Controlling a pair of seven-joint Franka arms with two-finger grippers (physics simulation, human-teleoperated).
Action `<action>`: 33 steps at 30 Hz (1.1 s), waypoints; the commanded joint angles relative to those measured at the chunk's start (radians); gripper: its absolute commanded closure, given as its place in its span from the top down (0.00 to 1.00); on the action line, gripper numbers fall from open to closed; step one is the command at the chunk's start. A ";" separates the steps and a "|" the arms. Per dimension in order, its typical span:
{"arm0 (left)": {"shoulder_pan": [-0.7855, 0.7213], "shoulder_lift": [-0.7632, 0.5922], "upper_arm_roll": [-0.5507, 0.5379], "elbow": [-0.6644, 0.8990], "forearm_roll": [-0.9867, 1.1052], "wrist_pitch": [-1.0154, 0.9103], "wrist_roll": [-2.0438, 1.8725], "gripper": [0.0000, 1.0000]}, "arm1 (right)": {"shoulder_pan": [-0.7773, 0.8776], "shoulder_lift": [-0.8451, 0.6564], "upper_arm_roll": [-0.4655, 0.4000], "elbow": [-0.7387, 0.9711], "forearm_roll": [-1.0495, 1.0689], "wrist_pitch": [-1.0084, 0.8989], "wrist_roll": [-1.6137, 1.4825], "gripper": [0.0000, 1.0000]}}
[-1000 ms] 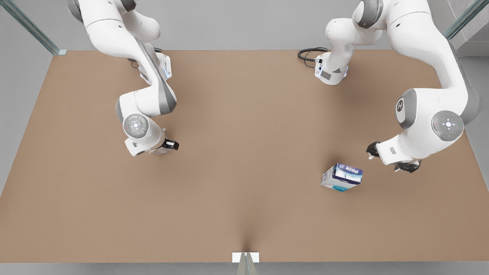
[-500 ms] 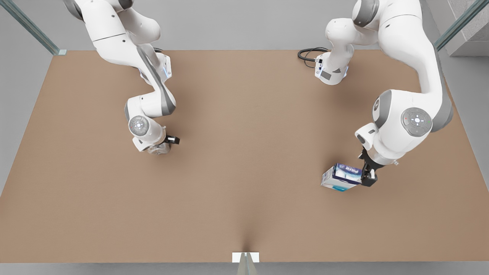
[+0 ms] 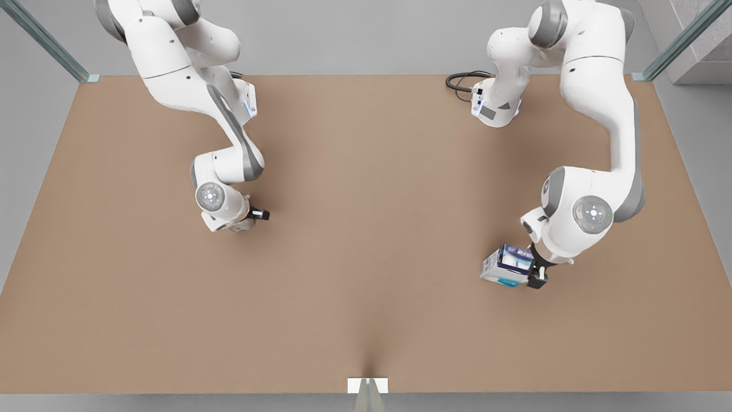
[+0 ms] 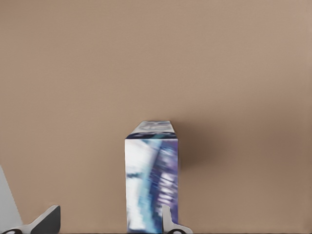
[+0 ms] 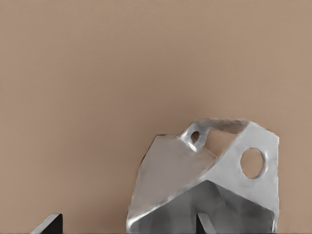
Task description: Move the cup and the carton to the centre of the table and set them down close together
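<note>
Blue-and-white carton [image 3: 510,265] stands on the table [image 3: 366,320] well toward the front view's right, far from the centre. The left hand [image 3: 534,273] straddles its end; the left wrist view shows fingers [image 4: 168,222] spread, one beside the carton, not yet clamped. The cup [image 5: 209,185] (faceted, greyish) sits at the front view's left beneath the right hand [image 3: 245,220], whose fingers [image 5: 48,224] likewise stand apart, one over its opening and the other off to one side. Judged step: reaching to grasp, both sides. Next move calls for closing on each object, then lifting and carrying them inward.
</note>
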 commanded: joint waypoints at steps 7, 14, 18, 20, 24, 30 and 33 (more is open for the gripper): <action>0.004 0.023 0.002 -0.042 0.017 0.070 -0.013 1.00 | 0.001 0.012 0.000 0.002 0.000 0.003 0.000 0.29; 0.013 0.006 0.003 -0.083 0.023 0.035 -0.001 1.00 | -0.001 0.028 -0.002 0.012 -0.009 0.005 -0.014 0.23; 0.001 0.029 0.003 -0.088 0.017 0.085 -0.007 1.00 | -0.001 0.035 -0.002 0.022 -0.009 0.003 -0.011 0.21; 0.002 0.025 0.003 -0.117 0.017 0.085 -0.015 1.00 | -0.002 0.035 -0.002 0.026 -0.009 -0.001 -0.012 0.21; 0.005 0.003 0.003 -0.187 0.016 0.105 -0.016 0.99 | 0.001 0.049 -0.002 0.035 -0.011 -0.009 -0.014 0.21; -0.030 0.013 0.002 -0.181 0.008 0.147 -0.036 0.49 | 0.004 0.049 -0.001 0.068 -0.011 -0.032 -0.012 0.21; -0.038 0.014 0.003 -0.181 0.008 0.160 -0.038 0.51 | 0.022 0.046 0.002 0.149 -0.009 -0.092 -0.014 0.21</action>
